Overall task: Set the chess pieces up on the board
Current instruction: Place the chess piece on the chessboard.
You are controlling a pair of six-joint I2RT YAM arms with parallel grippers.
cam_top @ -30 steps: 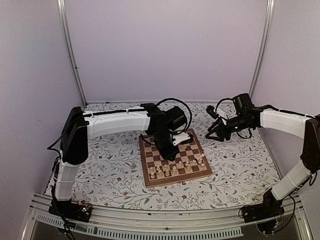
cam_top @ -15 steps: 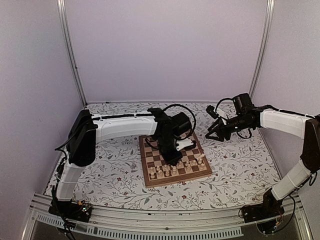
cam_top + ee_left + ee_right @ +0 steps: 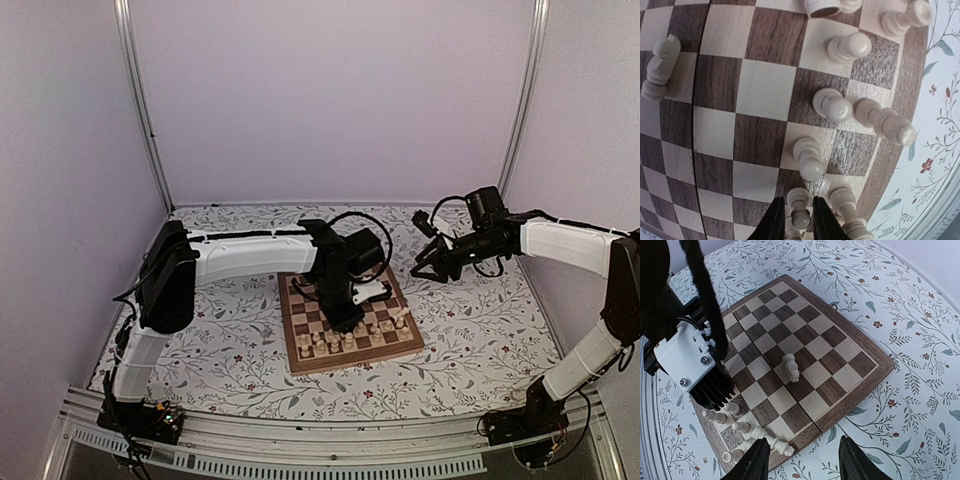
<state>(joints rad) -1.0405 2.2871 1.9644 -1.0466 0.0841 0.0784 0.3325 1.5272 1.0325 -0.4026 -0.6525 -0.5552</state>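
Observation:
The wooden board (image 3: 296, 358) lies mid-table on the floral cloth, and shows in the right wrist view (image 3: 805, 315). Several cream chess pieces (image 3: 350, 335) stand in rows along its near edge. One knight (image 3: 790, 367) sits alone mid-board, also visible in the left wrist view (image 3: 660, 65). My left gripper (image 3: 345, 318) is low over the near rows. Its fingers (image 3: 774, 222) sit loosely on both sides of an upright pawn (image 3: 801, 212) whose base rests on the board. My right gripper (image 3: 425, 265) hovers open and empty beyond the board's far right corner.
One tall piece (image 3: 772, 442) lies tipped over at the board's edge. Pawns (image 3: 832, 105) crowd close around the left fingers. Floral tablecloth (image 3: 220, 340) surrounds the board. Enclosure walls and metal posts (image 3: 140, 110) ring the table.
My left arm has stretched further right and forward, bringing its gripper lower over the board's near rows. The right arm has not moved.

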